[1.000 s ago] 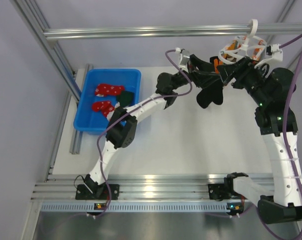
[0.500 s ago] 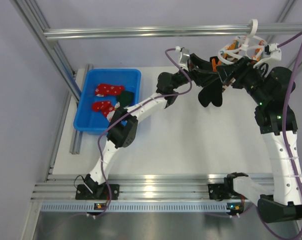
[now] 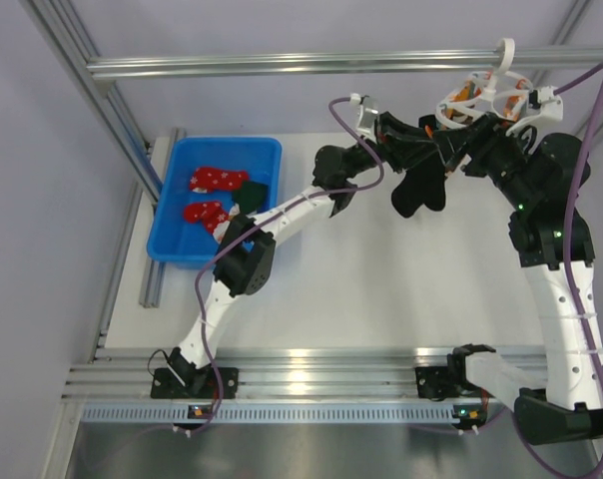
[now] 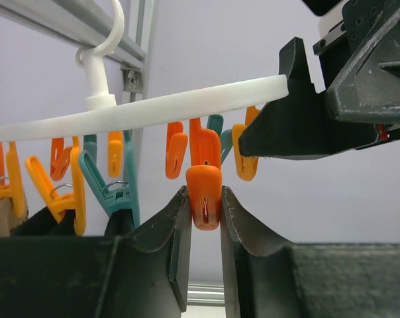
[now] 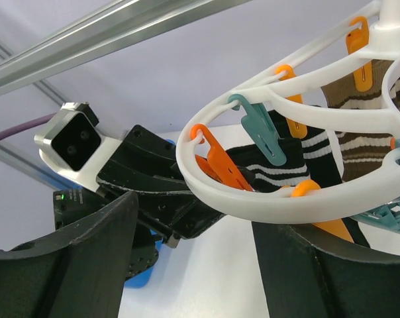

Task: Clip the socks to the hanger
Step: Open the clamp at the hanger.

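The hanger (image 3: pixel 486 98), a white ring with orange and teal pegs, hangs from the top rail at the back right. My left gripper (image 4: pixel 204 199) reaches up under the hanger ring (image 4: pixel 153 106) and is shut on the lower end of an orange peg (image 4: pixel 204 192). My right gripper (image 5: pixel 197 218) is open, its fingers wide on either side of the ring's near rim (image 5: pixel 253 199). Two red socks (image 3: pixel 218 180) and a dark green one (image 3: pixel 254 192) lie in the blue bin (image 3: pixel 172 249).
A pair of black socks with white-striped cuffs dangles below the hanger, between the two grippers. Brown-and-cream striped socks (image 5: pixel 359 126) hang from pegs on the far side of the ring. The bin stands at the table's back left.
My left jaws have closed onto the orange peg. Both arms have stayed almost in place; the black socks have swung slightly left.
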